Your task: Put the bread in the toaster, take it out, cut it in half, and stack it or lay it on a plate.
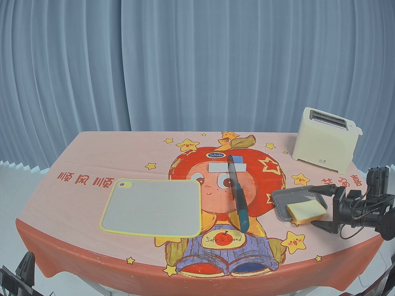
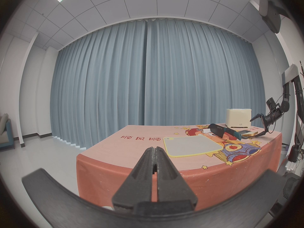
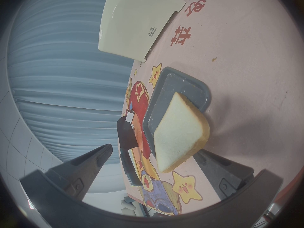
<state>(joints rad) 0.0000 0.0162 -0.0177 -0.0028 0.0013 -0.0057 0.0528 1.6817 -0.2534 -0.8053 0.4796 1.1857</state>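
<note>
Pale bread (image 1: pixel 306 210) lies on the tray (image 1: pixel 283 200). The right gripper (image 1: pixel 312 206) spreads its fingers (image 1: pixel 325 190) wide around it, seemingly not touching; toasting, cutting and plating remain.

Tablecloth (image 1: pixel 123 153): a row of three red characters (image 1: pixel 85 180) at left of centre in the head view, just left of the cutting board's top left corner.

A second red group (image 1: pixel 343 181) at the right edge, below the toaster (image 1: pixel 325 140), partly covered.

Toaster: a small dark logo (image 1: pixel 322 160) low on its front face.

Apple figure (image 1: pixel 185 165), mid-frame: a dark oval label (image 1: pixel 216 155) with light lettering on the forehead. A round yellow badge (image 1: pixel 224 239) with script lettering at lower centre.
</note>
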